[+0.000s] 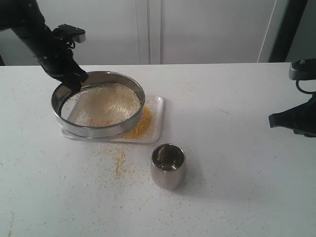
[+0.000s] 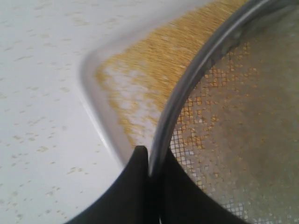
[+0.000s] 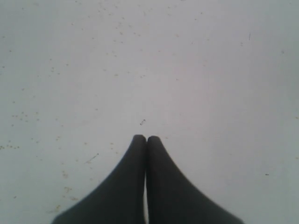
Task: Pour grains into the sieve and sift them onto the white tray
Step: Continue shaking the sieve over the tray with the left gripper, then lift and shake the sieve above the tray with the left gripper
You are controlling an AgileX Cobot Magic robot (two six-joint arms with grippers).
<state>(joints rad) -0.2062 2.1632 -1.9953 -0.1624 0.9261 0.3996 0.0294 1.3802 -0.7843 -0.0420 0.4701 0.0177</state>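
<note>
Grains (image 1: 106, 103) lie pale in the sieve (image 1: 98, 131), yellow on the white tray (image 1: 157, 106). The left gripper (image 2: 150, 158) clamps the sieve's rim; the right gripper (image 3: 146, 138) has jaws pressed together, empty. Sifting seems underway; next, gentle level shaking.

- One sieve (image 1: 101, 132).
- One white tray (image 1: 157, 106), under the sieve.
- One steel cup (image 1: 168, 166), near the sieve.
- Two heaps of grains: whitish heap (image 1: 106, 103) inside the sieve, yellow heap (image 1: 140, 123) on the tray beneath the sieve.
- Two grippers: left gripper (image 1: 79, 79) at the sieve's rim, right gripper (image 1: 272, 120) well apart from the sieve.
</note>
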